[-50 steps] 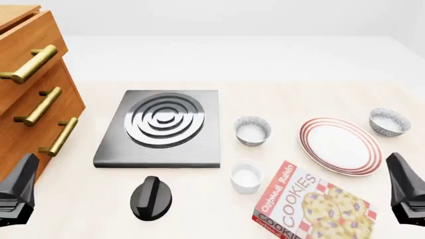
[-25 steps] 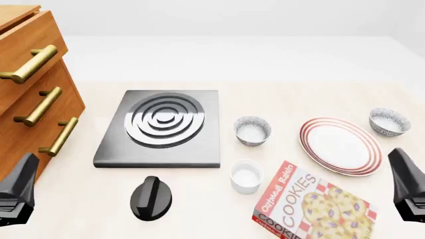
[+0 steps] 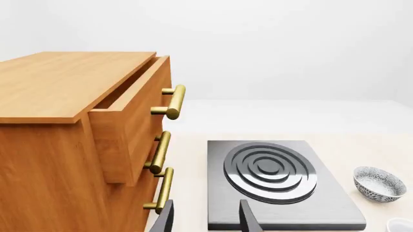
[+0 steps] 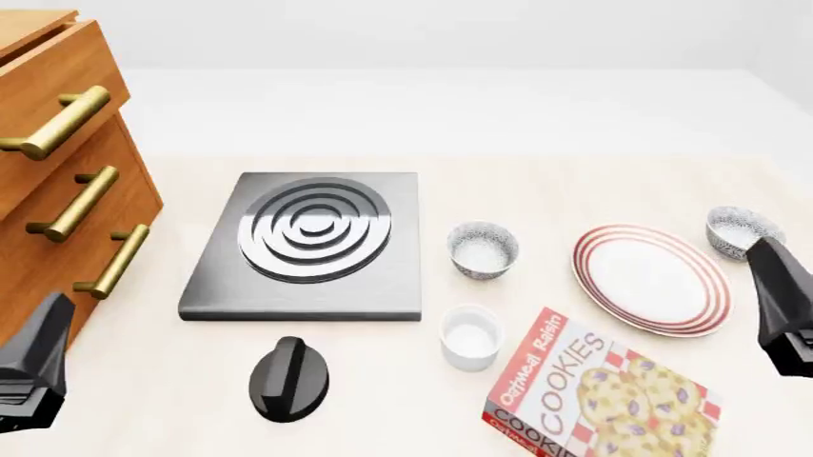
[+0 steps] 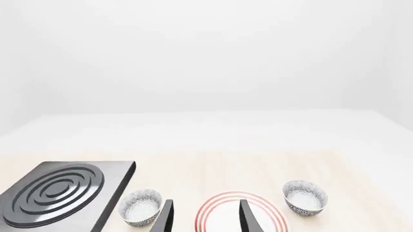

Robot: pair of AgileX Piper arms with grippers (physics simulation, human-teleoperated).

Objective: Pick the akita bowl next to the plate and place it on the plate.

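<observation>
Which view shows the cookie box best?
The front view: the cookie box lies near the bottom edge, its lid and "Oatmeal Raisin COOKIES" lettering readable, though its near corner is cut off, just in front of the plate. Neither wrist view shows it at all.

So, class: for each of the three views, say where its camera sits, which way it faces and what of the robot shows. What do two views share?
Front: above and behind the arms, facing forward and down; left gripper, right gripper.
Left wrist: behind its fingers, facing the cabinet and stove.
Right wrist: behind its fingers, facing the plate.
Shared: stove, speckled bowl.
</observation>
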